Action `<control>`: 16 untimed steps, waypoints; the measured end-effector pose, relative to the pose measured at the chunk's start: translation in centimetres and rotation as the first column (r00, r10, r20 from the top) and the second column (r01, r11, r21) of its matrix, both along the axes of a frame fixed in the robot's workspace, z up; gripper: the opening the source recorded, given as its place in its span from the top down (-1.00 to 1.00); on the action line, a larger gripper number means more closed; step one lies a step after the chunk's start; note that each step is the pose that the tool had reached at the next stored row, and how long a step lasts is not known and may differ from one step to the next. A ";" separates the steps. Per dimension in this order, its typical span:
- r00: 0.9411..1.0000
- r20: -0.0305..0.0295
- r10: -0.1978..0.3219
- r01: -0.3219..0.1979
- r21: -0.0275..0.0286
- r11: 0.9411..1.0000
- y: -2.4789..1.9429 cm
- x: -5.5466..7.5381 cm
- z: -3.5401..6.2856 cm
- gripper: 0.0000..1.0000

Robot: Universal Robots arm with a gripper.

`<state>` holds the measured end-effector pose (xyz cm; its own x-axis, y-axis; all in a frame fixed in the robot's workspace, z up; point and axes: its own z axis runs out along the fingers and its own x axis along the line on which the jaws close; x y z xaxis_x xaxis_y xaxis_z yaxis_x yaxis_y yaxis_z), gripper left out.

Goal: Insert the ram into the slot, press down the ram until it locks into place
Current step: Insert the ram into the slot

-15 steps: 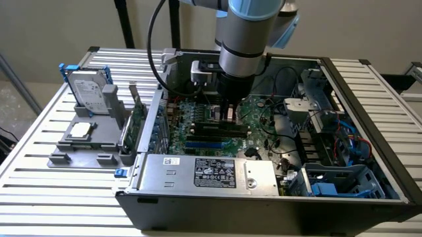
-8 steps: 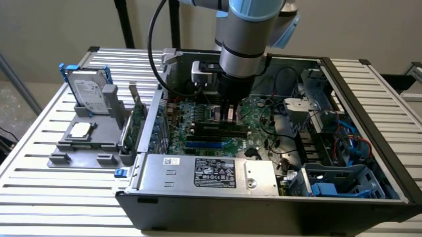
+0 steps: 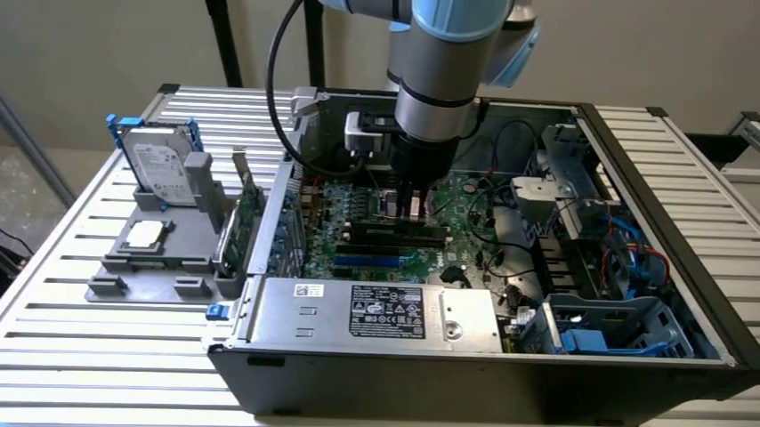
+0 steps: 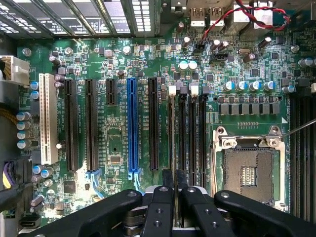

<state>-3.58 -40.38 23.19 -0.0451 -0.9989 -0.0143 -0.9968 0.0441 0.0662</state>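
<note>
Black two-fingered gripper [image 4: 174, 190] is noted clamped on the thin green ram stick [image 4: 172, 133], held edge-on in the long black memory slot [image 4: 172, 92]; insertion is judged begun, locking unconfirmed.

You noted a matt black metal-looking gripper [image 4: 174, 177], a glossy green lacquered motherboard [image 4: 118, 148] carrying dull black plastic memory slots [image 4: 202, 133] and one shiny blue plastic slot [image 4: 132, 128], a bright bare-metal processor socket frame [image 4: 249, 143], and a satin, ribbed aluminium-looking table [image 3: 71, 356].
</note>
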 end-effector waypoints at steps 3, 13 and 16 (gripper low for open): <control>1.000 0.000 0.001 -0.001 -0.002 1.000 0.09 0.0 -0.08 0.73; 1.000 0.000 0.004 -0.004 -0.002 1.000 0.19 -0.1 -0.17 0.73; 1.000 0.000 0.006 -0.006 -0.002 1.000 0.19 -0.1 -0.17 0.73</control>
<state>-3.63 -40.19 23.02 -0.0389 -0.9992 -0.0120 -0.9971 0.0381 0.0657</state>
